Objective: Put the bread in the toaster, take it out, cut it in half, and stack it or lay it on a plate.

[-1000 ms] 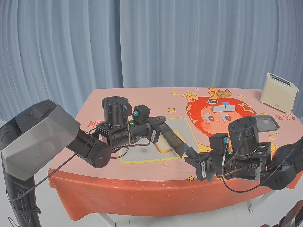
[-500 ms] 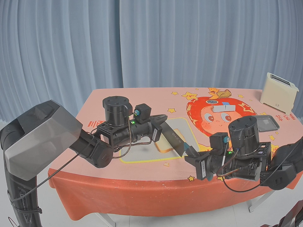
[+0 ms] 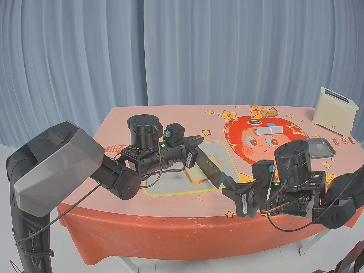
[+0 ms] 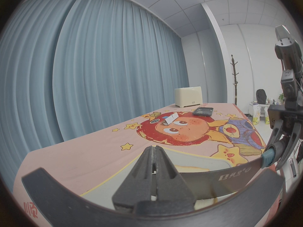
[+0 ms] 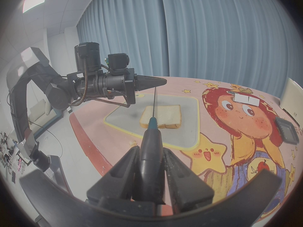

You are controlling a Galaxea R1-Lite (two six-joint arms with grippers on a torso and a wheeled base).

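Head view: the bread [image 3: 196, 175] lies flat on the cutting mat [image 3: 170, 183], on the side of the mat nearer the right arm. The right gripper [image 3: 230, 189] sits just off the mat's near right corner, clamped on the handle of the knife [image 3: 211, 167]. The knife's blade runs on edge across the bread toward the mat's far side. Whether the edge has bitten into the slice cannot be told. The left gripper [image 3: 197, 141] hangs above the mat's far edge with its fingers pressed together on nothing, its tip close to the blade's end. Against the frame one second back, the left arm has slid a little along the mat toward the knife. The right arm, knife and bread sit as they did. The toaster [image 3: 335, 112] and the grey tray [image 3: 320, 147] stand well beyond the mat's right side, on the table [image 3: 159, 114].

Left wrist view: the left gripper [image 4: 153, 171] is closed, the two fingers meeting along a thin slit. Over the mat [image 4: 186, 156] the knife [image 4: 221, 180] stands across the bread [image 4: 192, 169], and the right gripper [image 4: 279, 146] pinches its teal handle end. The toaster [image 4: 188, 96] and tray [image 4: 203, 111] lie far past the mat.

Right wrist view: the right gripper [image 5: 151, 152] is shut around the knife [image 5: 151, 142]. The blade shows edge-on over the middle of the bread [image 5: 161, 116] on the mat [image 5: 184, 134]. The left gripper [image 5: 153, 82] points in, closed, above the mat's far side.
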